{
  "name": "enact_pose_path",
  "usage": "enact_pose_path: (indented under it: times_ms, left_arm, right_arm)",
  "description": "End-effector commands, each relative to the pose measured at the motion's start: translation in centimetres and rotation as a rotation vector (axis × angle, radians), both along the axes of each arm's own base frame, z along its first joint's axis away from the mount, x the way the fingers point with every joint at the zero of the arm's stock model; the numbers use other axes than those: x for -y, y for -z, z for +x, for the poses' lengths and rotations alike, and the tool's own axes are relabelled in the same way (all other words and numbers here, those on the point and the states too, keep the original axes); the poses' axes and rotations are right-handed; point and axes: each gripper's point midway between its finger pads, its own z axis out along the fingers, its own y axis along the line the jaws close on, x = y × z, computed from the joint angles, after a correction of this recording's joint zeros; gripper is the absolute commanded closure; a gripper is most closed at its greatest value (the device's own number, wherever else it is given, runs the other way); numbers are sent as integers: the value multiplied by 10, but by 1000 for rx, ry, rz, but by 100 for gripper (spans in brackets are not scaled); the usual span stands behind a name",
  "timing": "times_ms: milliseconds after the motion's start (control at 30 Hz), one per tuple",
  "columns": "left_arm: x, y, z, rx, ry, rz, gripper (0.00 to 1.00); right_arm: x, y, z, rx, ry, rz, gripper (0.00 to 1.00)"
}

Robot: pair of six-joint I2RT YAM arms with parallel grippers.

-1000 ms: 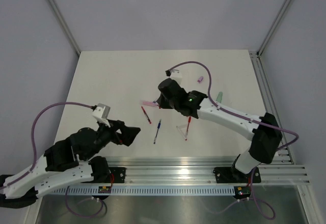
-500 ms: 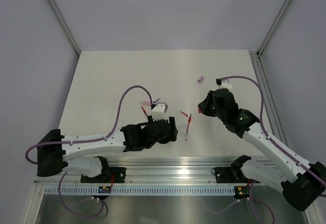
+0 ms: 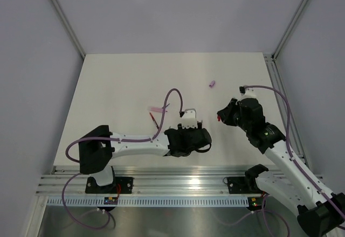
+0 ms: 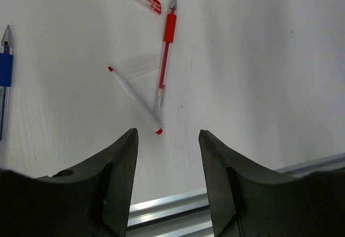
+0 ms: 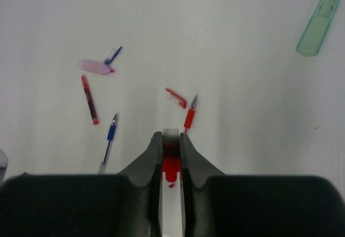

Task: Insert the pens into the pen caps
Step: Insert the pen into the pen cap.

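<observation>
My right gripper (image 5: 171, 140) is shut on a small red pen cap (image 5: 171, 164), held above the table at the right (image 3: 219, 118). Beyond it lie a red-grip pen (image 5: 189, 117), a loose red cap (image 5: 176, 98), a blue pen (image 5: 109, 137), a dark red pen (image 5: 89, 99), a thick pink pen (image 5: 96, 67) and a thick green one (image 5: 318, 23). My left gripper (image 4: 168, 134) is open and empty, hovering just short of the red-grip pen (image 4: 167, 48) and a pale pen with red ends (image 4: 135, 99). From the top view the left arm (image 3: 188, 139) hides these pens.
A lilac cap (image 3: 212, 84) lies far right on the white table (image 3: 118, 86). A blue cap (image 5: 113, 55) rests against the pink pen. An aluminium rail (image 4: 178, 202) runs along the table's near edge, just under my left fingers.
The left arm swung from the near left across to the middle, over the red pens, and its jaws narrowed. The right arm drew back to the right, still gripping the red cap.
</observation>
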Motion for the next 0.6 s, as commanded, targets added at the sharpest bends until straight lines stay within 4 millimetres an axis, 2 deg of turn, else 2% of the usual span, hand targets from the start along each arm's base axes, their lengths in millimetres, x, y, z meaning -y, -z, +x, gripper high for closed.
enact_pose_path:
  times_ms: [0, 167, 300, 567]
  left_arm:
    - [2, -13, 14, 51, -103, -23, 49]
    - [-4, 6, 16, 24, -177, 43, 58]
    - [4, 12, 18, 7, -183, 38, 65]
    - [0, 31, 24, -50, -215, -7, 66]
  right_arm:
    - [-2, -2, 0, 33, -37, 6, 96]
    - [-2, -5, -1, 50, -44, 17, 95]
    - [-3, -4, -1, 48, -50, 22, 96]
    - [-3, -3, -3, 48, -51, 27, 96]
